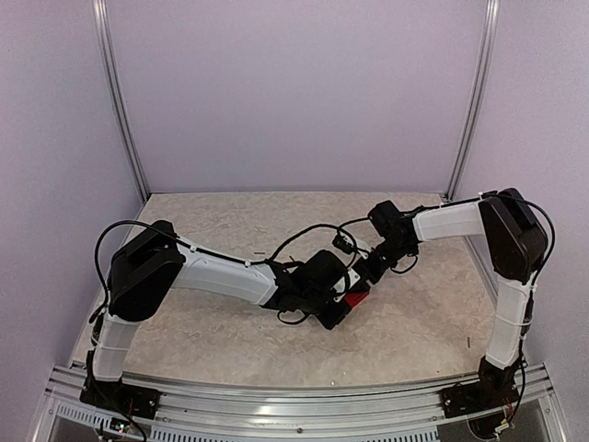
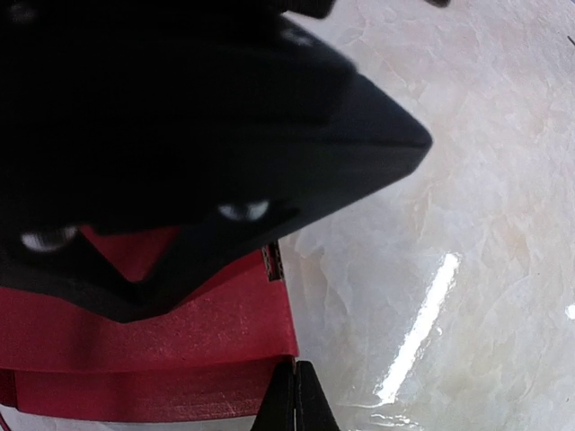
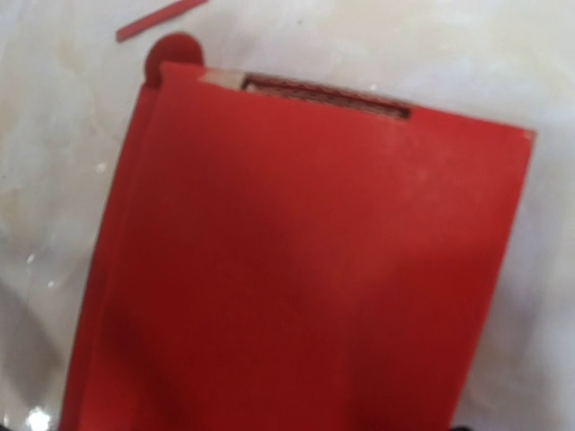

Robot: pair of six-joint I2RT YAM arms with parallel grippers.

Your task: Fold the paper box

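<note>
The paper box (image 1: 357,296) lies flat on the counter (image 1: 202,230), mid-way where both arms reach it. The left end effector (image 2: 295,397), shut tight, sits at its edge, probably pinning it for creasing; the right end effector (image 1: 365,276) is close above, and it is part open

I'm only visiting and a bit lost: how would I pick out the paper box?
Look at the pale marbled table, near its middle where the left arm and right arm meet. The paper box peeks out beneath them: flat bright red card among black and white parts.
</note>
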